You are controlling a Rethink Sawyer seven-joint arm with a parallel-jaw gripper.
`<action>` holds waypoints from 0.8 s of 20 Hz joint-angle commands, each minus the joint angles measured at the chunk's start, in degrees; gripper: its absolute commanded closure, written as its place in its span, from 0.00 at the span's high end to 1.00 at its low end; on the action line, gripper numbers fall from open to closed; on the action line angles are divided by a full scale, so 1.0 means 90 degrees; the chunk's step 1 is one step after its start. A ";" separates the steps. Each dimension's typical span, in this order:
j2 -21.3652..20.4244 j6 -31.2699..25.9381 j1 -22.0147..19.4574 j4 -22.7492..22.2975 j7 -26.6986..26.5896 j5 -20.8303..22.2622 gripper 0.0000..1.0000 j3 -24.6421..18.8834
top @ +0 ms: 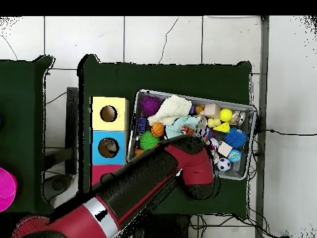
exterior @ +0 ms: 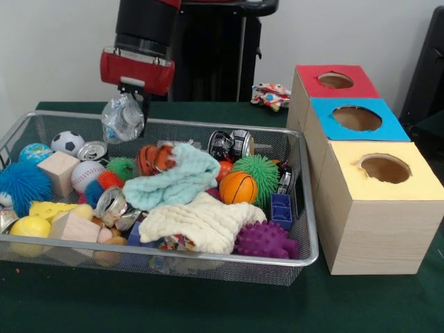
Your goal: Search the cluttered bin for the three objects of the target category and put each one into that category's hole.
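Observation:
The silver wire-mesh bin (exterior: 306, 208) takes up the left and middle of the table and is full of toys; it also shows in the overhead view (top: 245, 155). My gripper (exterior: 132, 98) hangs over the bin's far left part. It is shut on a crumpled transparent bottle (exterior: 123, 119), held just above the rim. No other transparent bottle shows in the bin. The blue-topped box (exterior: 392, 130) with its round hole (exterior: 356, 118) stands to the right of the bin, between the red and yellow boxes. In the overhead view my arm (top: 186, 164) hides the gripper and the bottle; the blue box's hole (top: 108, 147) shows at left.
The red-topped box (exterior: 312, 80) and the yellow-topped box (exterior: 416, 184) flank the blue one. The bin holds metal cans (exterior: 91, 150), a teal cloth (exterior: 177, 182), a cream cloth (exterior: 201, 222), balls, spiky toys and wooden blocks. A small colourful toy (exterior: 270, 95) lies behind the bin.

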State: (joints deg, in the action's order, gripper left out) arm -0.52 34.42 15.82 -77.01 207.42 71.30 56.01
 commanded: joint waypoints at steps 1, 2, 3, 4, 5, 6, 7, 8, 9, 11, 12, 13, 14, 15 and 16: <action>-0.0732 -0.0262 -0.0321 -0.0508 -0.1357 -0.0640 0.00 -0.0738; -0.0871 -0.0227 -0.0384 -0.0645 -0.1813 -0.0984 0.00 -0.0801; -0.0969 -0.0042 -0.0471 -0.0745 -0.2183 -0.1241 0.00 -0.0906; -0.1054 0.0117 -0.0545 -0.0894 -0.2777 -0.1742 0.00 -0.0913; -0.1121 0.0426 -0.0631 -0.1023 -0.3165 -0.2120 0.00 -0.0973; -0.1150 0.0765 -0.0728 -0.1033 -0.3244 -0.2077 0.00 -0.1152; -0.1165 0.1105 -0.0823 -0.1048 -0.3204 -0.2042 0.00 -0.1320; -0.1159 0.1469 -0.0904 -0.0935 -0.2986 -0.1667 0.00 -0.1535; -0.1153 0.1635 -0.0914 -0.0879 -0.2699 -0.1432 0.00 -0.1624; -0.1178 0.1962 -0.0919 -0.0771 -0.2290 -0.1010 0.00 -0.1780; -0.1197 0.2065 -0.0928 -0.0748 -0.2229 -0.0894 0.00 -0.1825; -0.1215 0.2168 -0.0938 -0.0726 -0.2168 -0.0777 0.00 -0.1870; -0.1233 0.2271 -0.0947 -0.0704 -0.2108 -0.0661 0.00 -0.1916; -0.1251 0.2346 -0.0940 -0.0685 -0.2051 -0.0588 0.00 -0.1937; -0.1269 0.2420 -0.0932 -0.0667 -0.1994 -0.0515 0.00 -0.1958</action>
State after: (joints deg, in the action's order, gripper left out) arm -10.94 45.59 8.55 -81.30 198.79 63.19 51.87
